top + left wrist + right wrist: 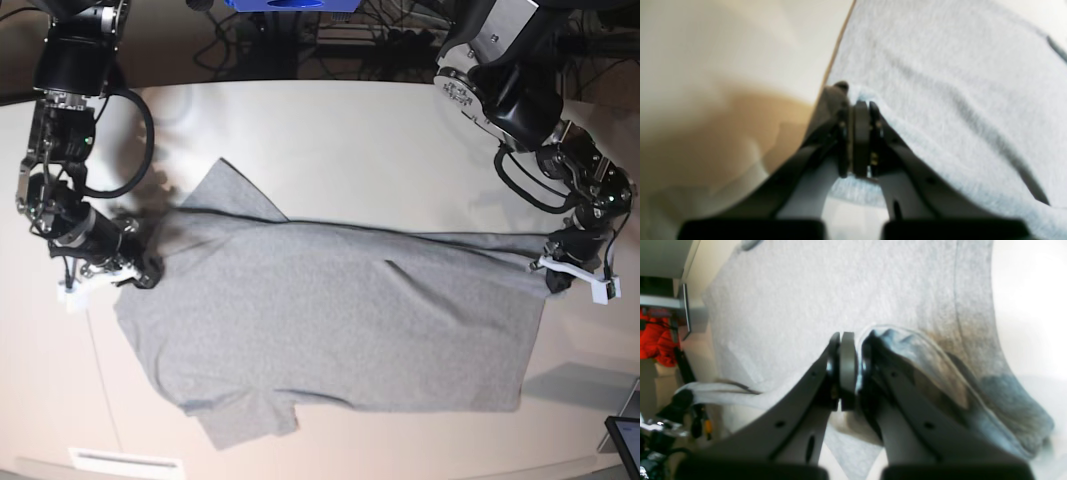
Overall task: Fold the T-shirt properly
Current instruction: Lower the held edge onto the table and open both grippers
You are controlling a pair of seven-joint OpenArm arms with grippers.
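Bench: we see a pale cream bench [330,130] under both arms, with dark cables and equipment along its far edge in the base view.
T-shirt: we see the light heather-grey T-shirt [340,330] spread plain side up across the bench, stretched between the two sets of jaws; one sleeve points toward the far edge, the other toward the near edge.
Left gripper: we see the left gripper [858,100] with its jaws pressed together, pinching an edge of the T-shirt [940,100]; the cloth runs away from the jaws to one side, and bare bench [723,50] lies on the other side.
Right gripper: we see the right gripper [853,340] with its jaws pressed together on a bunched edge of the T-shirt [840,290]; a raised fold of cloth lies against one finger, and the flat body of the garment spreads beyond the tips.
Cloth between the jaws: we see a taut ridge along the shirt's far side, running from the left gripper [553,272] toward the right gripper [135,272], with a small crease near the middle.
Background: we see something red-orange [656,336] beyond the bench in the right wrist view, too blurred to name.
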